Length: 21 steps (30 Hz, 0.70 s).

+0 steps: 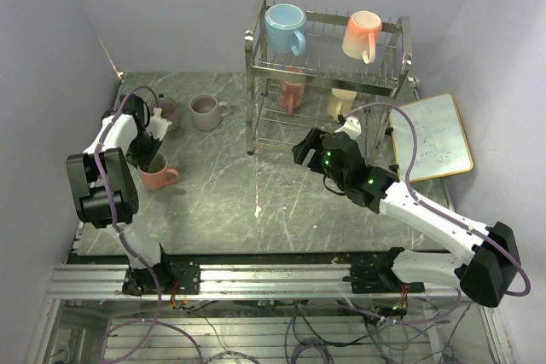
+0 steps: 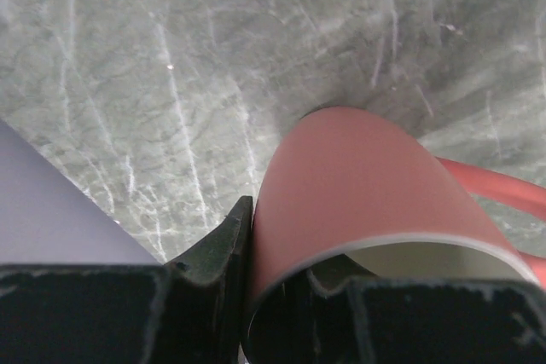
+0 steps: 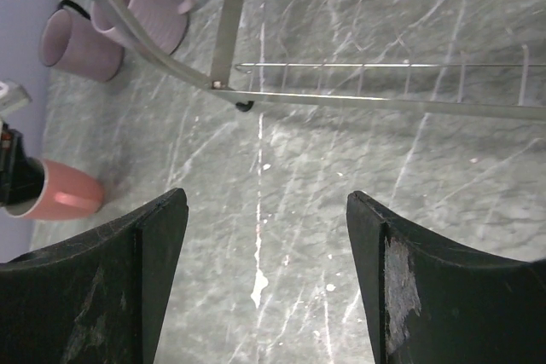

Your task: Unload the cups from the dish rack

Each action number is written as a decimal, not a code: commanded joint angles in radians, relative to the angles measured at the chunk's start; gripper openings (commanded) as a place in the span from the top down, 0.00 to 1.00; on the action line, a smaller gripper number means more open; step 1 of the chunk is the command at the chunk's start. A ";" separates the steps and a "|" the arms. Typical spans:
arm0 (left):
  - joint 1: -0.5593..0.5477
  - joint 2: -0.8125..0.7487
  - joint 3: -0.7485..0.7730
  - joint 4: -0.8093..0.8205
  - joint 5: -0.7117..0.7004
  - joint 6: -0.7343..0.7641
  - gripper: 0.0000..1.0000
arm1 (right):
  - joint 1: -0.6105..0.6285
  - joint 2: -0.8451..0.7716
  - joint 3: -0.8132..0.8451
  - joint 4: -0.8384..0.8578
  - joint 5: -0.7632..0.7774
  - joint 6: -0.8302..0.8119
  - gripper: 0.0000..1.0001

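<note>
Three of the seven cups in view stood on the tabletop (image 1: pixel 222 198). A mauve mug (image 1: pixel 166 111) and a second mauve mug (image 1: pixel 206 112) stood side by side at the far left, and the salmon mug (image 1: pixel 157 175) stood nearer the arm bases. The left hand (image 1: pixel 154 162) pinched the salmon mug's wall, one finger inside the rim and one pressed on the outside, with the mug upright on the stone. Four cups were not yet out of the dish rack (image 1: pixel 250 108). The light blue mug (image 1: pixel 286 26) and the peach-orange mug (image 1: pixel 362 33) were on the top tier, and a reddish-pink mug (image 1: pixel 293 91) and the pale yellow mug (image 1: pixel 341 101) were on the lower one. The right hand (image 1: pixel 305 149) hung spread and empty, low in front of the rack's lower tier. By my reckoning the job was a little under half done.
</note>
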<state>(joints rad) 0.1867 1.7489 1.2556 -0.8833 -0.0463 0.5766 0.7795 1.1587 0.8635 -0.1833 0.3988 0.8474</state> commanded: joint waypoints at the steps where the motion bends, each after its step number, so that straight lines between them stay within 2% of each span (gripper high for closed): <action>1: 0.014 0.013 0.053 0.027 -0.047 -0.014 0.93 | -0.018 0.007 0.013 -0.020 0.084 -0.070 0.25; 7: 0.014 -0.006 0.022 0.067 -0.050 -0.032 0.83 | -0.020 0.029 0.015 -0.001 0.123 -0.113 0.25; 10: 0.016 -0.026 0.019 0.064 -0.032 -0.039 0.63 | -0.020 0.042 0.012 0.018 0.143 -0.140 0.24; 12: 0.016 -0.055 0.019 0.053 -0.015 -0.036 0.57 | -0.020 0.056 0.013 0.036 0.164 -0.169 0.24; 14: 0.016 -0.095 0.023 0.044 -0.002 -0.021 0.42 | -0.020 0.072 0.012 0.075 0.185 -0.217 0.24; 16: 0.018 -0.142 0.026 0.044 -0.009 -0.009 0.40 | -0.020 0.084 0.010 0.124 0.209 -0.265 0.24; 17: 0.017 -0.163 0.030 0.039 -0.010 -0.004 0.30 | -0.020 0.091 0.009 0.149 0.221 -0.287 0.24; 19: 0.019 -0.207 0.049 0.018 -0.001 -0.003 0.27 | -0.020 0.111 0.008 0.210 0.239 -0.336 0.24; 20: 0.020 -0.226 0.060 0.002 0.014 -0.003 0.15 | -0.020 0.125 0.005 0.238 0.244 -0.356 0.24; 21: 0.020 -0.242 0.074 -0.011 0.028 -0.004 0.12 | -0.020 0.143 0.004 0.268 0.248 -0.380 0.23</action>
<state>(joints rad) 0.1955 1.5829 1.2720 -0.8505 -0.0662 0.5659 0.7647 1.2594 0.8635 -0.0643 0.5804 0.5892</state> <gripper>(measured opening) 0.804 0.761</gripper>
